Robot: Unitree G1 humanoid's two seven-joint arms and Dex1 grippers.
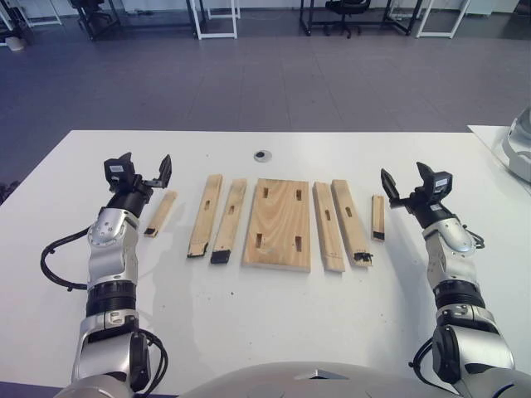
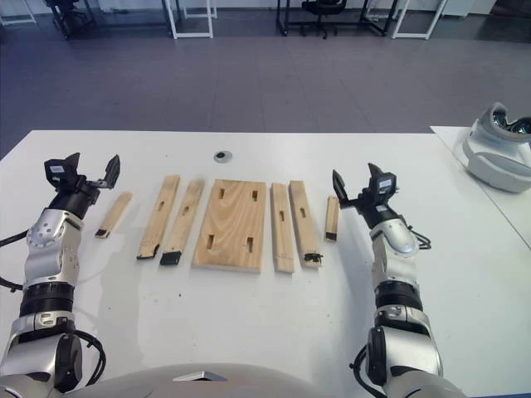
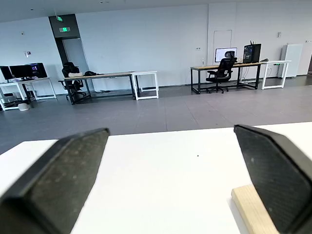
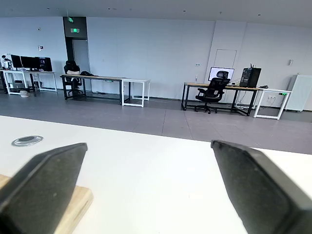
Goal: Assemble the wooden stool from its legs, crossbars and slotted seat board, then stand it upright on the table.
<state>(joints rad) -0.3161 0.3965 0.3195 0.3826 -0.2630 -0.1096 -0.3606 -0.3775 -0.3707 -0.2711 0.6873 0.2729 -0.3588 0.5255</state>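
Observation:
The slotted seat board (image 1: 278, 223) lies flat mid-table. Left of it lie two long legs (image 1: 205, 214) (image 1: 230, 219) and a short crossbar (image 1: 160, 213). Right of it lie two more legs (image 1: 327, 225) (image 1: 350, 221) and another short crossbar (image 1: 377, 217). My left gripper (image 1: 143, 172) hovers open above the far end of the left crossbar, whose tip (image 3: 253, 209) shows beside one finger. My right gripper (image 1: 406, 184) hangs open just right of the right crossbar's far end (image 4: 73, 207). Nothing is held.
A round grey grommet (image 1: 263, 155) sits in the table (image 1: 265, 315) behind the seat board. A white headset (image 2: 498, 149) rests on a second table at the right. Bare tabletop lies in front of the parts.

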